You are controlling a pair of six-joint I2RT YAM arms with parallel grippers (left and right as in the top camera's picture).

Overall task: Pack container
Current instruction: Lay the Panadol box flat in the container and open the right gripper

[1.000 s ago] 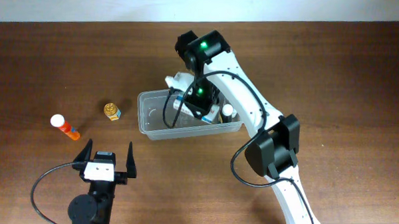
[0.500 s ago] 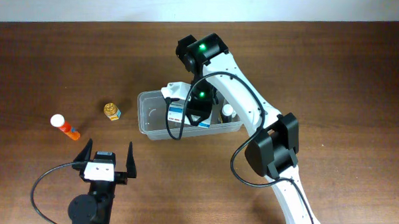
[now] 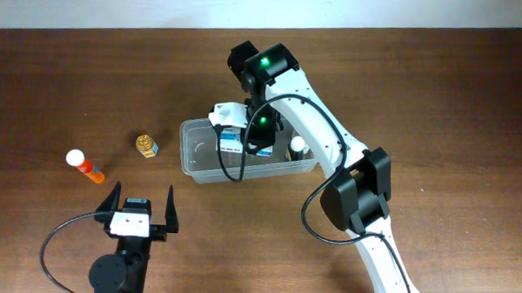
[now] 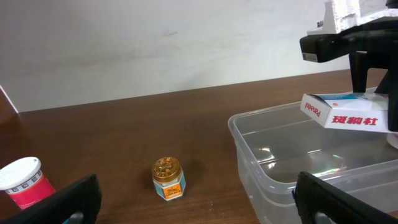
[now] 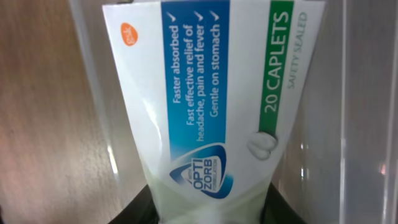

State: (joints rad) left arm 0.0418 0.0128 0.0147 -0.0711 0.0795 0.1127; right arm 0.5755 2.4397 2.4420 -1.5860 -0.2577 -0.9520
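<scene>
The clear plastic container (image 3: 200,157) lies mid-table and also shows in the left wrist view (image 4: 261,158). My right gripper (image 3: 244,137) is shut on a white, blue and green caplet box (image 5: 211,99) and holds it over the container's inside; the box shows in the overhead view (image 3: 231,138) and the left wrist view (image 4: 345,112). A white bottle (image 3: 297,146) stands in the container's right end. My left gripper (image 3: 141,208) is open and empty near the front edge. A gold-lidded jar (image 3: 146,145) and an orange tube with a white cap (image 3: 84,166) lie left of the container.
The jar also shows in the left wrist view (image 4: 168,177), between my open fingers and farther off. The tube's white cap (image 4: 22,180) is at that view's left edge. A white wall runs behind the table.
My right gripper has turned the box and shifted it slightly left and back over the container. The left arm has not moved.
</scene>
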